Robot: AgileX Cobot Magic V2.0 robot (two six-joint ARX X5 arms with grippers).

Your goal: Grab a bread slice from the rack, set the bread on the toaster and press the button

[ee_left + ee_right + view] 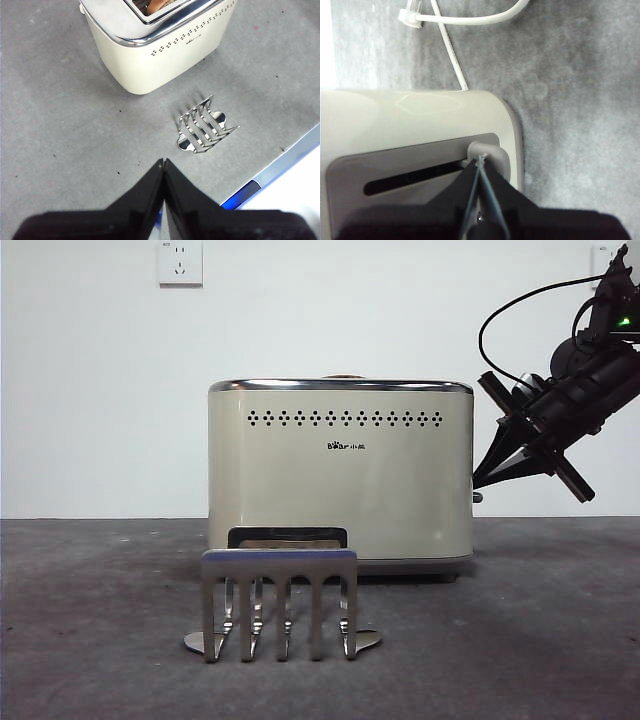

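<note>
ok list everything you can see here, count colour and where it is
toaster: one, cream with chrome top rim, standing mid-table behind the rack
slice of bread: one, brown, down in the toaster's slot
rack: one, shiny silver, empty, in front of the toaster
button: one, grey, at the end of the slot on the toaster's narrow side
power cord: one, white, on the table beside the toaster
wall socket: one, white, on the wall behind
table: one, grey
left gripper: one, black, fingers shut, above the table near the rack
right gripper: one, black, fingers shut, tips on the button
</note>
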